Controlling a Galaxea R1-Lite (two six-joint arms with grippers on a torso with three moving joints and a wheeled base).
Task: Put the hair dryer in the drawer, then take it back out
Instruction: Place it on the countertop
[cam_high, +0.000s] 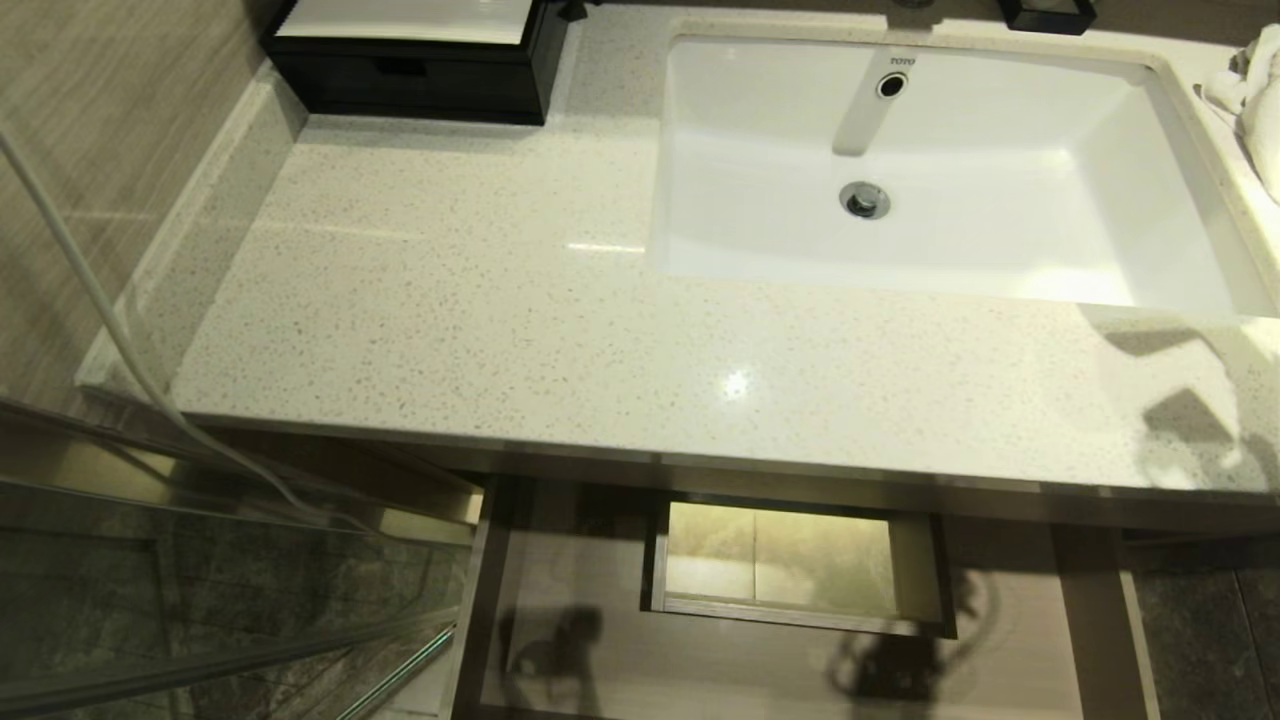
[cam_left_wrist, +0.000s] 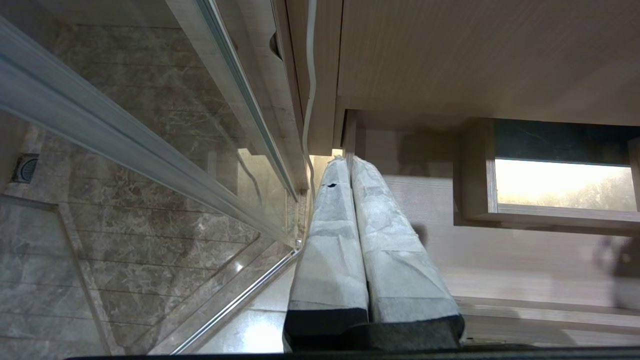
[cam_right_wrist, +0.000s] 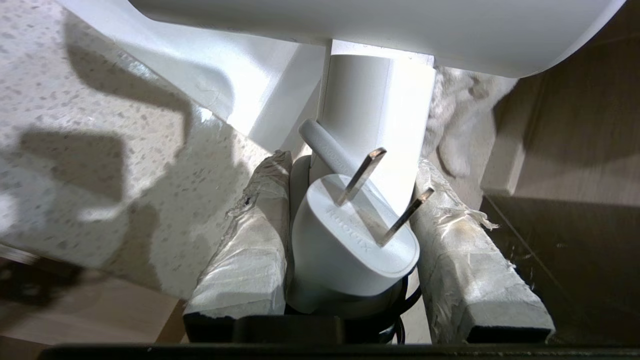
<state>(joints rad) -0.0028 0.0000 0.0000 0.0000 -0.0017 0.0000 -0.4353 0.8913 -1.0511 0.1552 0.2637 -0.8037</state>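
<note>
From the head camera, a pale speckled stone countertop (cam_high: 480, 300) holds a white rectangular basin (cam_high: 950, 170) toward its far right corner and a black box with a white top (cam_high: 410, 55) at its far left corner; neither arm shows here. Below the counter's near edge the wide shallow light-wood drawer (cam_high: 560, 600) stands pulled out, its floor bare apart from shadows, with the boxed rectangular cutout (cam_high: 790, 560) at its rear centre. In the left wrist camera, the left gripper (cam_left_wrist: 345, 165) hangs beside a glass shower panel (cam_left_wrist: 150, 165), its two tape-wrapped fingers (cam_left_wrist: 330, 250) pressed together and holding nothing. In the right wrist camera, the right gripper (cam_right_wrist: 350, 165) is clamped on the small white hair dryer (cam_right_wrist: 375, 105), handle and two-pin plug (cam_right_wrist: 350, 235) between the wrapped fingers (cam_right_wrist: 250, 250), lifted above the countertop's near edge.
</note>
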